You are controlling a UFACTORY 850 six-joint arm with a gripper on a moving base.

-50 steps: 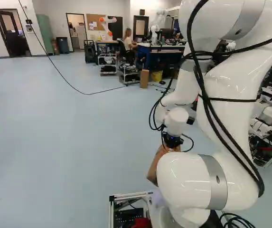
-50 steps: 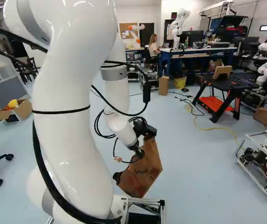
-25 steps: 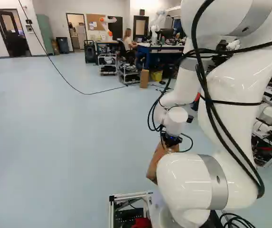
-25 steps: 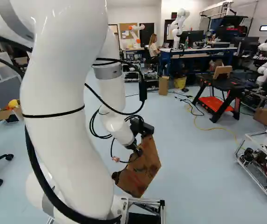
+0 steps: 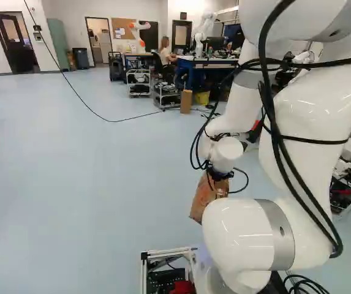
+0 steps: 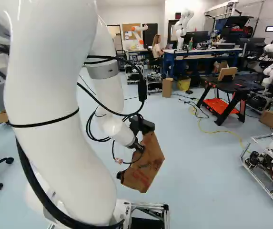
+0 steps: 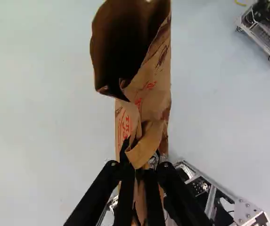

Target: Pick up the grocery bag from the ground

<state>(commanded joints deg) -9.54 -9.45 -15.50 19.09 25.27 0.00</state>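
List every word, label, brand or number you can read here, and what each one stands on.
No text can be quoted with certainty.
Paper grocery bag: red print, broken up by folds, not clear enough to read.
Corkboard in the background: anything on it is too small to read.

No text can be read with certainty. The bag [image 7: 156,101] bears red print [image 7: 126,126] in several places: in the wrist view, one run of letters lies along the part near the fingers [image 7: 142,172], and shorter pieces sit farther along, by the folds toward the open mouth. They are creased and too unclear to read out. A darker brown mark nearer the mouth is just as unclear. In the right base view the bag's broad face shows faint red marks, again too small to read. Pale papers [image 6: 130,34] on the brown wall board [image 6: 126,28] have no legible words.
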